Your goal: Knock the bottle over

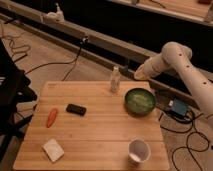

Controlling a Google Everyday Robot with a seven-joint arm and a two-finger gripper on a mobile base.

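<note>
The bottle (115, 81) stands upright at the table's (95, 135) back edge. The gripper (141, 74) hangs near it w/o touching; can't tell if open or closed. Nxt: push the bottle's top sideways.

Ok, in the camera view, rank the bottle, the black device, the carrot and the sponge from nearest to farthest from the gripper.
The gripper hangs beyond the table's far edge, at right.
1. Bottle, far edge, just left of it.
2. Black device, left of centre.
3. Carrot, left side.
4. Sponge, near left corner.
</note>
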